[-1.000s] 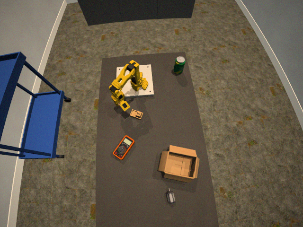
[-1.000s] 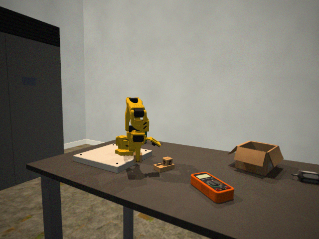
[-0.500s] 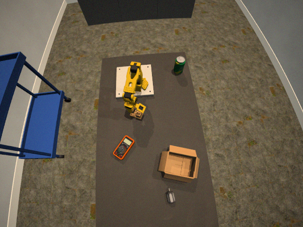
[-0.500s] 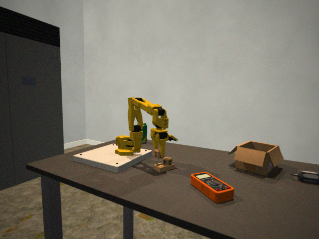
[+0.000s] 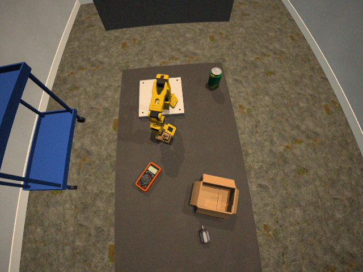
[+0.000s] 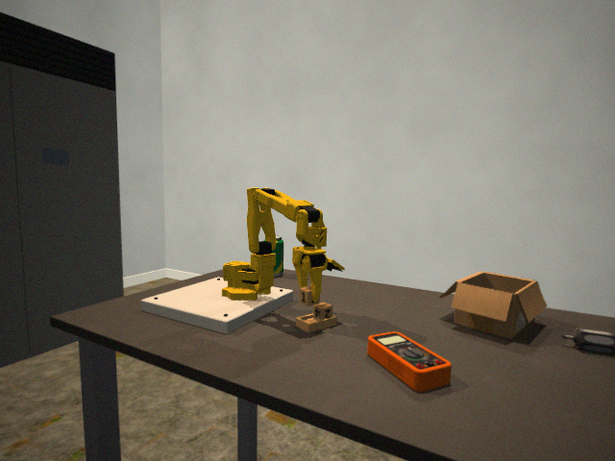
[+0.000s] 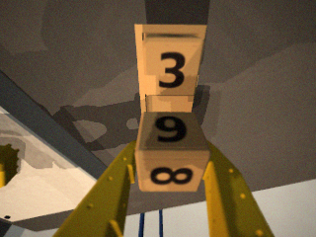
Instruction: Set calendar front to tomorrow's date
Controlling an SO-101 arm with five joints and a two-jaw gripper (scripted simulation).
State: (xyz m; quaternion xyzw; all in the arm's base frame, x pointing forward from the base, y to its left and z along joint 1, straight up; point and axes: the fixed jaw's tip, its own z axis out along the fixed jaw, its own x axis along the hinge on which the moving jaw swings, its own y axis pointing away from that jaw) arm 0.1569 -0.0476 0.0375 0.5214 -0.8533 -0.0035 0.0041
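Observation:
My gripper [image 7: 171, 170] is shut on a wooden number cube [image 7: 172, 155]. This cube shows a 9 on the face away from the camera side and an 8 on the face toward the wrist camera. The wooden tray [image 6: 315, 322] lies on the dark table just in front of the arm's base plate. The second cube [image 7: 170, 66] sits in the tray, and its upper face shows a 3 in the wrist view. In the side view the held cube [image 6: 306, 295] hangs a little above the tray's empty left end, next to the seated cube [image 6: 323, 310]. From above, the arm [image 5: 159, 117] hides most of the tray.
An orange multimeter [image 5: 148, 176] lies in front of the tray. An open cardboard box [image 5: 214, 195] and a small grey device [image 5: 203, 235] are farther out. A green can [image 5: 214, 77] stands beside the white base plate [image 5: 161, 97]. A blue cart [image 5: 32, 131] stands off the table.

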